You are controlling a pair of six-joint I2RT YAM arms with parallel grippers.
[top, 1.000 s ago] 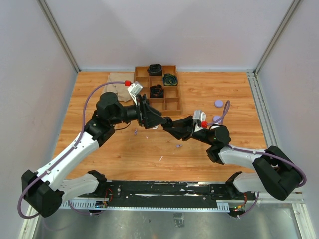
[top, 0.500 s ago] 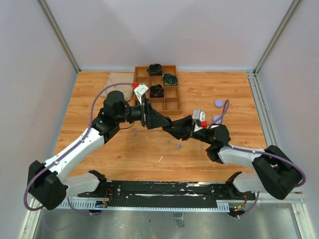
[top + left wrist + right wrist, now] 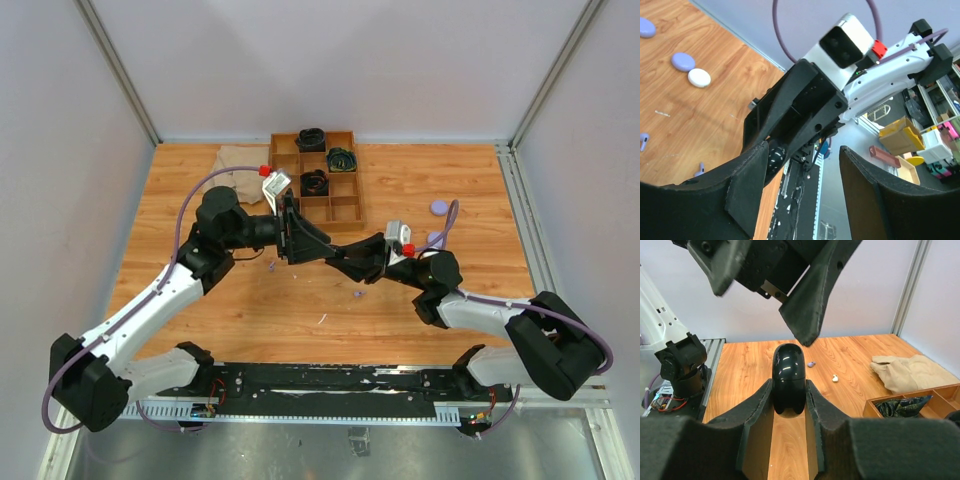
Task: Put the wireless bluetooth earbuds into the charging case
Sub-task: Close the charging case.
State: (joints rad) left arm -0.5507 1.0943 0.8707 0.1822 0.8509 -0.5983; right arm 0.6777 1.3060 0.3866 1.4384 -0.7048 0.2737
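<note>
Case (image 3: 788, 372), black, pinched in right hand (image 3: 789, 399); left hand (image 3: 801, 170) open, empty, close by

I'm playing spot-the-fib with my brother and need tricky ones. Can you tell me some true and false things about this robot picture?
1. The right gripper pinches a shiny black case. True.
2. The left gripper is squeezed shut. False: its jaws stand wide apart with nothing between them.
3. Every compartment of the wooden tray is empty. False: three compartments hold dark bundles.
4. A beige cloth lies right beside the tray. True.
5. Every round puck is black. False: a lilac puck and a white puck lie side by side.
</note>
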